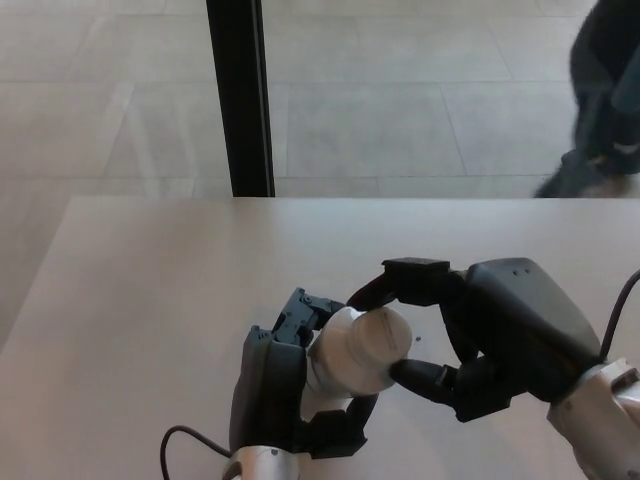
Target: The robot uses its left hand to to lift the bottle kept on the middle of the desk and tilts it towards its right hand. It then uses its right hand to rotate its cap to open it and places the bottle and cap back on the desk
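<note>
A white bottle (340, 370) is held above the desk (150, 300), tilted toward the right. My left hand (275, 385) is shut on its body from below and behind. The white cap (382, 335) faces my right hand (470, 335). That hand's upper fingers (400, 275) arch over the cap's top edge and its thumb presses the cap's lower right side, so it is shut on the cap. The lower part of the bottle is hidden inside my left hand.
A black post (238, 95) stands behind the desk's far edge. A person's dark legs and shoe (600, 110) are on the tiled floor at the upper right. A black cable (185, 445) loops by my left wrist.
</note>
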{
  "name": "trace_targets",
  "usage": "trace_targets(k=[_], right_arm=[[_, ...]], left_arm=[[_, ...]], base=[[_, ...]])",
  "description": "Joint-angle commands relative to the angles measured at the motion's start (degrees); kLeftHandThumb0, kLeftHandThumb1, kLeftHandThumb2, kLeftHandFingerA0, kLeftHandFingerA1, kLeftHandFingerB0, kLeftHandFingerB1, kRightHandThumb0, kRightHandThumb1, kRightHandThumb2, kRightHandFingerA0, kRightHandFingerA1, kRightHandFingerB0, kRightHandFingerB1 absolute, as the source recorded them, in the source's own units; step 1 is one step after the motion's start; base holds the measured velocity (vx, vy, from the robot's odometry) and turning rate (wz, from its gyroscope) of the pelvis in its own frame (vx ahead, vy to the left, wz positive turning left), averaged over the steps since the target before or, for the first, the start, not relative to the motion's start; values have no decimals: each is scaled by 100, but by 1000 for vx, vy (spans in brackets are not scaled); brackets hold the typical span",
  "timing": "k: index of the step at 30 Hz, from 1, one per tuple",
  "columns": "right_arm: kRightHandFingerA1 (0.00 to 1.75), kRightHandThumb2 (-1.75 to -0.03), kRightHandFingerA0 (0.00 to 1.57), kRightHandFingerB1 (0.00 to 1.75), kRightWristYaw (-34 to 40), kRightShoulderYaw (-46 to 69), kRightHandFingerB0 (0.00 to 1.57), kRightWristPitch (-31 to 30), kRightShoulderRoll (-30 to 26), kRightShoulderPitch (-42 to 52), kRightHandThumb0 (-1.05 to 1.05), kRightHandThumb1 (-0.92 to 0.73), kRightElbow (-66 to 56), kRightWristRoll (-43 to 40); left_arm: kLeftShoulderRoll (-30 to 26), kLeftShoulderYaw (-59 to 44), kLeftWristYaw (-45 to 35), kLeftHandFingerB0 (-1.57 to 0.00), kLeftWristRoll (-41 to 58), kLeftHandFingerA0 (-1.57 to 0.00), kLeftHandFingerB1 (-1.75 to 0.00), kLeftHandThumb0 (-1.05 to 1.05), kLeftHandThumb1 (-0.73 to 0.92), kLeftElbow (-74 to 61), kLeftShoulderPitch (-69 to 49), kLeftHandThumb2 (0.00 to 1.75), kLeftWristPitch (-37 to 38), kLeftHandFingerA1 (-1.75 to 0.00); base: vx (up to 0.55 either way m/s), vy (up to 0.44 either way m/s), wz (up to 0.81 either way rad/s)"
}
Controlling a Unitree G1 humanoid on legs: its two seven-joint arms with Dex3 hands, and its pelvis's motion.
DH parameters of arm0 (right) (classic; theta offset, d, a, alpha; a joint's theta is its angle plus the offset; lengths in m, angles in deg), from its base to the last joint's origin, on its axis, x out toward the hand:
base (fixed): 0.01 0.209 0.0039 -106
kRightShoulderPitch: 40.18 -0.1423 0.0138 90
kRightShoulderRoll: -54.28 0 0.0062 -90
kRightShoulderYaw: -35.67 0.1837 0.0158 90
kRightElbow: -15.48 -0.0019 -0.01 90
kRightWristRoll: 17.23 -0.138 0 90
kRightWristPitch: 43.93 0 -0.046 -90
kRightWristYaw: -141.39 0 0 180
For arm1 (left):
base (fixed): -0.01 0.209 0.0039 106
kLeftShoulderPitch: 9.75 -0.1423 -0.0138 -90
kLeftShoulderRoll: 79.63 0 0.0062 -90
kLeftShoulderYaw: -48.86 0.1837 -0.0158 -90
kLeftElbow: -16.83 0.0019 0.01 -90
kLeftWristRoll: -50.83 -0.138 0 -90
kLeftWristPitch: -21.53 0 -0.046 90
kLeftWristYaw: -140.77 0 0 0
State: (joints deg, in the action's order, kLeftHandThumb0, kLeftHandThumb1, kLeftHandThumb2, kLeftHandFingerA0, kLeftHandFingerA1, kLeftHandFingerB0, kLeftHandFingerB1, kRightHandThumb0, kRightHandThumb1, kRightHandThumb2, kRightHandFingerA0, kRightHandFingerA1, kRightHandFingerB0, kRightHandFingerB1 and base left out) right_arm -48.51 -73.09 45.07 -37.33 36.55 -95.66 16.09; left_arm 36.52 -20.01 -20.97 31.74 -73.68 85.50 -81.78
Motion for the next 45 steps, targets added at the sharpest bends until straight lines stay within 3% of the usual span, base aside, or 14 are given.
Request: trace_targets(k=[1, 3, 4, 6, 16, 20, 21, 22, 27, 32, 34, 38, 39, 45], right_arm=[[167, -106, 100, 95, 170, -70, 91, 704, -72, -5, -23, -43, 112, -36], [165, -102, 98, 96, 122, -61, 90, 937, -167, -68, -24, -44, 145, -116], [130, -107, 122, 97, 133, -43, 88, 1048, -227, -112, -28, -43, 167, -107], [166, -105, 99, 109, 148, 12, 88, 1195, -307, -206, -25, -42, 187, -127], [164, -104, 101, 101, 172, 194, 90, 1704, -630, -580, -22, -46, 399, -112], [170, -98, 98, 98, 111, 187, 92, 2103, -867, -823, -24, -47, 628, -140], [131, -106, 122, 97, 50, 175, 90, 2163, -936, -869, -28, -46, 642, -128], [170, -94, 98, 100, 97, 166, 93, 2338, -969, -926, -24, -47, 737, -156], [168, -97, 103, 102, -3, 96, 94, 2562, -1036, -1039, -29, -49, 807, -158], [160, -71, 100, 93, -39, -62, 96, 2879, -1094, -1142, -35, -50, 866, -31], [167, -70, 95, 97, -112, -114, 91, 3005, -1127, -1163, -38, -56, 897, -127], [156, -88, 110, 103, -66, -168, 93, 3445, -1261, -1262, -35, -43, 1075, -113], [171, -87, 96, 103, -13, -187, 88, 3647, -1319, -1311, -32, -52, 1161, -84], [175, -87, 89, 112, 220, -171, 82, 4436, -1490, -1529, -32, -56, 1567, -71]], left_arm=[[144, -28, 69, -62, -37, -83, -160, 15, 77, 196, -163, 112, -194, -175], [125, 6, 77, -73, -86, -102, -144, 13, 79, 192, -172, 110, -223, -174], [138, 8, 74, -72, -82, -103, -143, 16, 82, 162, -192, 109, -257, -174], [112, 14, 53, -74, -62, -110, -140, 12, 79, 142, -216, 100, -205, -175], [69, -7, 27, -62, -51, -86, -158, 15, 73, 189, -201, 115, -164, -175], [-1, 34, 50, -79, -122, -111, -143, 14, 74, 259, -184, 119, -80, -175], [3, 33, 77, -81, -115, -112, -144, 15, 73, 292, -192, 121, -16, -175], [36, 20, 81, -80, -87, -111, -144, 15, 72, 267, -205, 122, -43, -175], [53, 35, 105, -81, -79, -108, -145, 16, 72, 268, -238, 125, -2, -175], [141, -1, 178, -68, -84, -99, -126, 14, 87, 277, -234, 93, -160, -165], [205, -9, 270, -55, -106, -66, -82, -5, 89, 250, -260, 69, -209, -151], [179, -19, 250, -62, -88, -68, -125, -10, 92, 279, -239, 68, -202, -170], [192, -38, 228, -64, -51, -93, -116, -9, 92, 264, -246, 66, -232, -160], [193, -63, 237, -64, -7, -71, -128, -14, 92, 272, -262, 68, -216, -174]], base=[[0, 0, 0], [0, 0, 0], [0, 0, 0], [0, 0, 0], [0, 0, 0], [0, 0, 0], [0, 0, 0], [0, 0, 0], [0, 0, 0], [0, 0, 0], [0, 0, 0], [0, 0, 0], [0, 0, 0], [0, 0, 0]])
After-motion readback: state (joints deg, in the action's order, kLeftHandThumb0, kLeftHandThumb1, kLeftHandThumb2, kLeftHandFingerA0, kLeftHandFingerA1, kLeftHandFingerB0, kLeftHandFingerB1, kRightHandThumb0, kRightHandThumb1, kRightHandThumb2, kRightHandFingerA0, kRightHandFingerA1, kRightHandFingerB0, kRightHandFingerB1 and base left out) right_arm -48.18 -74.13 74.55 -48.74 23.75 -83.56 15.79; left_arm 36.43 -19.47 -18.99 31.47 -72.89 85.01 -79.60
